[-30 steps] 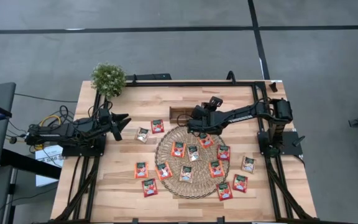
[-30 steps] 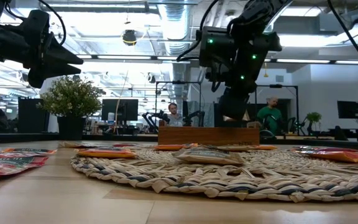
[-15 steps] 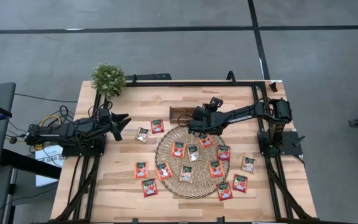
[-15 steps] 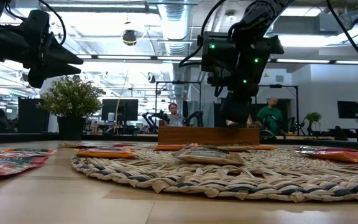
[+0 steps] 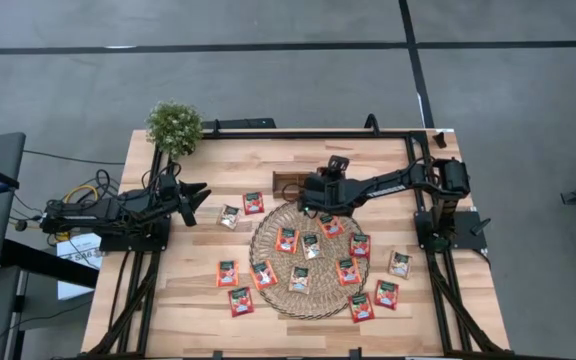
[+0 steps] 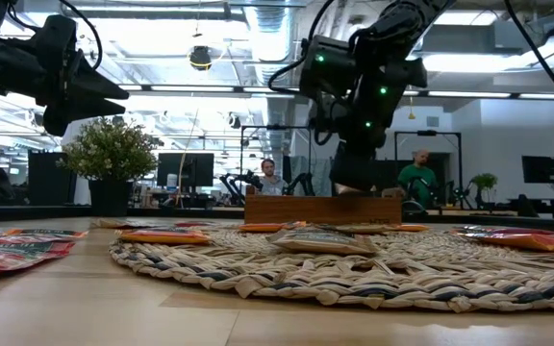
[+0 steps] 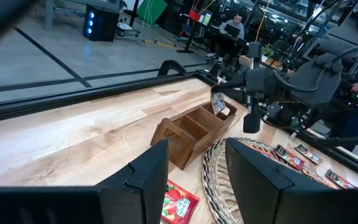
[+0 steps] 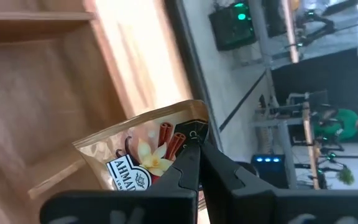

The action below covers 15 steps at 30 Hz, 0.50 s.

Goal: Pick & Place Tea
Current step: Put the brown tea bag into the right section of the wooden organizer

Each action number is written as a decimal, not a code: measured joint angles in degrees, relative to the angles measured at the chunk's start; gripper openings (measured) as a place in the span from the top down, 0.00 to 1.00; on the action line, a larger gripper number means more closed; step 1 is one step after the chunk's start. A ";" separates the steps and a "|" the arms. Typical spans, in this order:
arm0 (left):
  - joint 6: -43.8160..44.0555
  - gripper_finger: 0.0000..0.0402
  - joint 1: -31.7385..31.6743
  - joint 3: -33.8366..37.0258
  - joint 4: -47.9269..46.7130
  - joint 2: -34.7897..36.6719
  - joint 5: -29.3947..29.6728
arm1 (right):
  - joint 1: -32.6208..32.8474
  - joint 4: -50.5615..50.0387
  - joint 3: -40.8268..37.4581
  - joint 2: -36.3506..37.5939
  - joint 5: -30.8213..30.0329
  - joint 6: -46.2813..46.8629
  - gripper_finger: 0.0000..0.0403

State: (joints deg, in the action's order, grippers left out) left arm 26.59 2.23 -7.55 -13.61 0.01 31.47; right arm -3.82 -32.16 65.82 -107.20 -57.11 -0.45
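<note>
My right gripper [image 5: 309,194] [image 8: 197,145] is over the small brown wooden tray [image 5: 290,185] at the far rim of the round woven mat [image 5: 308,258], shut on a silvery-tan tea sachet [image 8: 145,152] [image 7: 218,104]. Several red-orange sachets lie flat on the mat [image 5: 311,245]. Others lie flat on the table around it [image 5: 227,273] [image 5: 399,264]. My left gripper [image 5: 197,201] [image 7: 194,180] waits open above the table's left side, touching nothing. My right gripper pinches the sachet at one edge [image 8: 188,135] between its two fingertips [image 8: 190,163]. It comes from above, slanting down. The sachet is lifted clear and hangs over a compartment of the tray [image 7: 194,127].
A potted plant [image 5: 174,127] stands at the far left corner. Black frame rails run along the table's edges [image 5: 308,133]. Bare wood shows between my left gripper and the tray [image 5: 218,165]. People sit at desks in the room beyond [image 6: 270,176].
My right gripper has barely moved over the wooden tray, carrying the sachet, and its wrist has turned.
</note>
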 joint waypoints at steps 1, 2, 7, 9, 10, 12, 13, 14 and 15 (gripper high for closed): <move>0.00 0.62 -0.01 0.00 0.00 0.00 0.01 | -0.33 -0.24 0.00 0.00 0.69 -0.02 1.00; 0.02 0.62 -0.01 -0.02 0.00 0.00 -0.01 | -0.70 -0.44 0.00 0.00 1.37 -0.03 1.00; 0.02 0.62 0.00 -0.02 0.00 0.00 -0.01 | -2.51 -0.79 0.00 0.00 1.73 -0.09 1.00; 0.00 0.62 0.01 0.00 0.00 0.00 0.01 | -3.10 -0.80 0.00 0.00 1.73 -0.09 1.00; 0.00 0.62 0.01 -0.02 0.00 0.00 0.01 | -3.25 -0.79 0.00 0.00 1.73 -0.14 1.00; 0.00 0.62 0.00 0.00 0.00 0.00 -0.01 | -3.47 -1.14 0.00 0.00 1.75 -0.91 1.00; 0.00 0.62 0.00 0.00 0.00 0.00 -0.01 | -3.44 -1.62 0.00 0.00 1.71 -1.40 1.00; 0.00 0.62 0.00 -0.01 0.00 0.00 0.01 | -3.40 -2.13 0.00 0.00 1.72 -1.57 1.00; -0.02 0.62 -0.01 0.00 0.00 0.00 -0.01 | -3.34 -2.62 0.00 0.00 1.76 -1.55 1.00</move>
State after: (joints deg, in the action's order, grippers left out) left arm 26.57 2.22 -7.55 -13.61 0.01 31.46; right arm -7.16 -34.78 65.82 -107.20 -55.35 -2.00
